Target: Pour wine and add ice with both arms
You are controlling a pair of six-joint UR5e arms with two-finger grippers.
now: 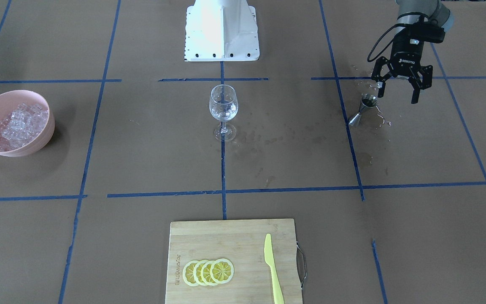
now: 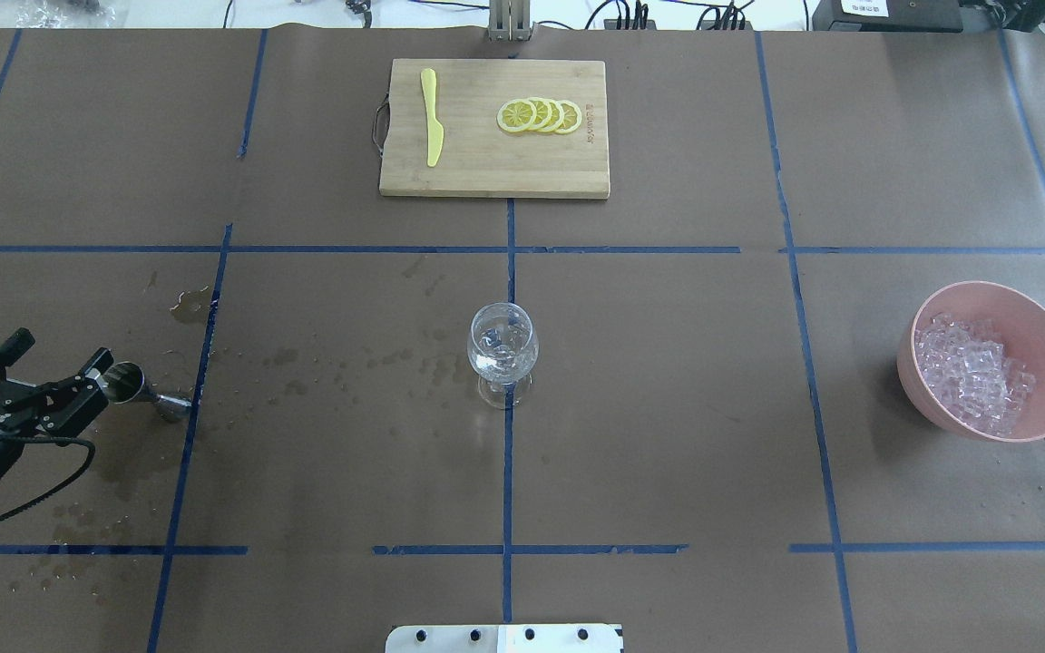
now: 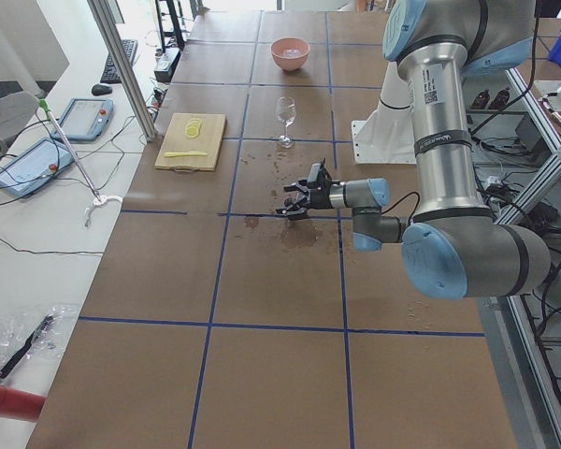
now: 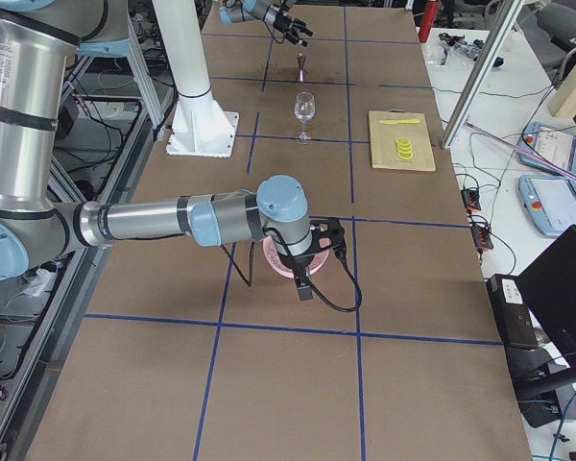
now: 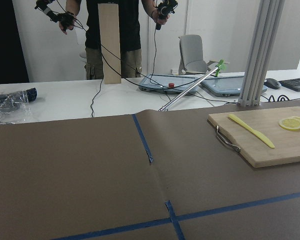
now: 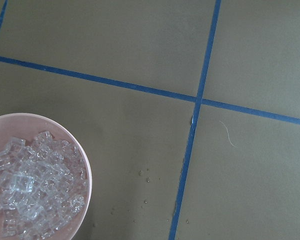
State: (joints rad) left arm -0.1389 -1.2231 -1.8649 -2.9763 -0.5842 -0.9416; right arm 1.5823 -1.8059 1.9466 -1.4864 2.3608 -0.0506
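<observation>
- Since the left gripper has its jaws spread wide with nothing between them, it carries nothing. Its fingers point away from the robot, roughly level with the table.
- The jigger stands upright just beyond one fingertip, outside the gap rather than in it. In the overhead view the tip sits right at the rim, and contact cannot be resolved. Its long axis is vertical.
- Wet splashes mark the paper around the jigger's foot.
- The wine glass is upright at the table centre, well apart from the left gripper. Something clear sits in its bowl, but the level is not readable.
- The right gripper shows only in the right-end side view, at the pink bowl. Its jaw state cannot be told from there (the front and overhead views show that bowl with no arm over it).
- The ice is heaped in the pink bowl at the robot's right end of the table, well apart from the glass.
- In the right wrist view the bowl sits in the lower-left corner, so the heap lies off to one side of the camera axis and is not centred under it.
- Judgement: the ice step turns on that offset. The right arm is by far the nearer one, with the left at the opposite end. It likely needs to shift over the heap before descending, then carry along the table to the glass.
</observation>
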